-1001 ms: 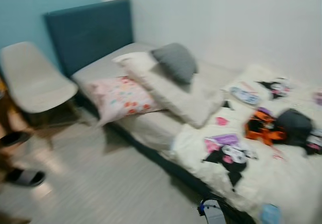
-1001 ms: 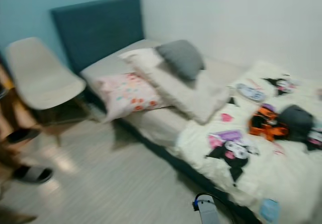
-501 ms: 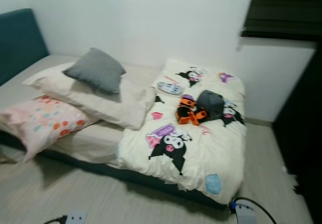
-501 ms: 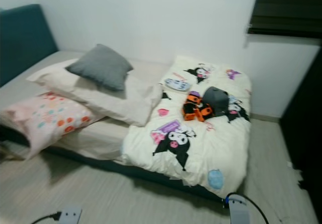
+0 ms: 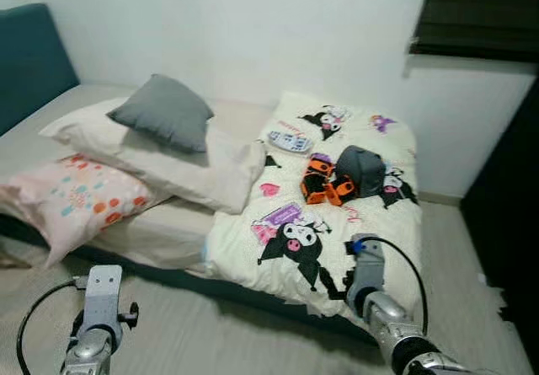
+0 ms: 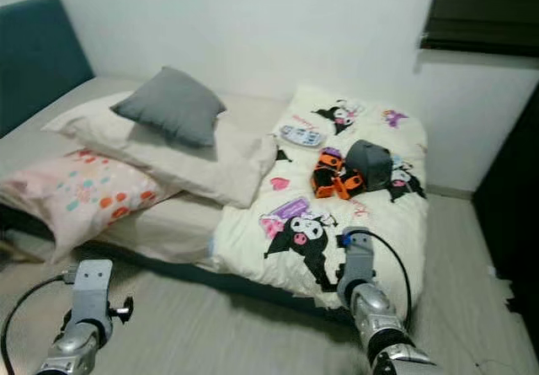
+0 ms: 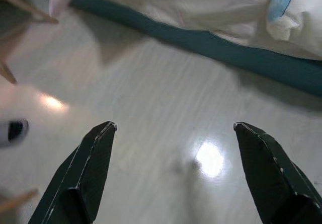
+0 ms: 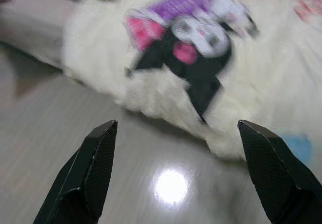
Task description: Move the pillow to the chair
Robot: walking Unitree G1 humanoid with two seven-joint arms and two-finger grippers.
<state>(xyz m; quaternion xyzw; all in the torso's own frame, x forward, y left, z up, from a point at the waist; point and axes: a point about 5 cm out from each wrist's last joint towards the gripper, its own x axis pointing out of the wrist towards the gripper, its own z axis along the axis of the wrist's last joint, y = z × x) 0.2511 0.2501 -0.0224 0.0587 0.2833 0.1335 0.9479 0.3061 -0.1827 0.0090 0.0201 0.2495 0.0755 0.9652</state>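
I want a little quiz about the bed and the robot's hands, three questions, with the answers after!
1. True or false: the gray pillow lies on top of the long cream pillow.
2. What colour is the toy beside the dark cap?
3. The left gripper is: A) open over the floor, B) shut on a pillow, C) holding a toy.

Key: 1 true. 2 orange. 3 A.
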